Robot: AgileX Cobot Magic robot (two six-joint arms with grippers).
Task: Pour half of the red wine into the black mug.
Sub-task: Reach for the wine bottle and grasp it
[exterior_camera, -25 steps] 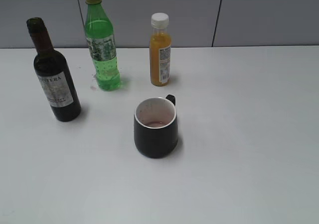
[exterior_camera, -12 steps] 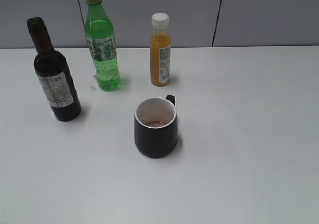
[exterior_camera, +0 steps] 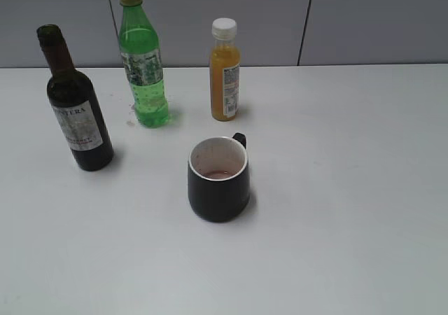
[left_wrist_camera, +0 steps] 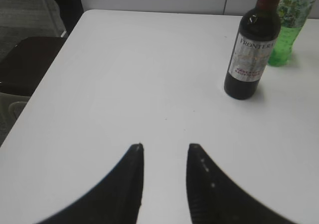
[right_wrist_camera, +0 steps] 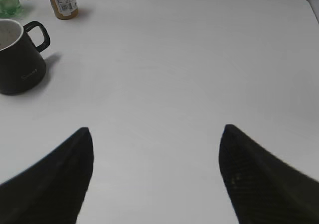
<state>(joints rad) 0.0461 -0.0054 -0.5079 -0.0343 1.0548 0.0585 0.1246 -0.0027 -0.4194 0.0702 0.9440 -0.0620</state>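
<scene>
The red wine bottle (exterior_camera: 73, 112), dark green glass with a white-grey label, stands upright at the left of the white table, its mouth uncapped. It also shows in the left wrist view (left_wrist_camera: 251, 50), far ahead and right of my left gripper (left_wrist_camera: 164, 147), which is open and empty. The black mug (exterior_camera: 218, 178) stands mid-table, handle toward the back right, with a little reddish liquid at its bottom. In the right wrist view the mug (right_wrist_camera: 20, 59) is far to the upper left of my right gripper (right_wrist_camera: 157, 132), which is wide open and empty. Neither gripper shows in the exterior view.
A bright green plastic bottle (exterior_camera: 143, 66) and a small orange juice bottle (exterior_camera: 225, 73) stand upright behind the mug. The table's left edge (left_wrist_camera: 55, 59) drops to a dark floor. A grey wall runs behind the table.
</scene>
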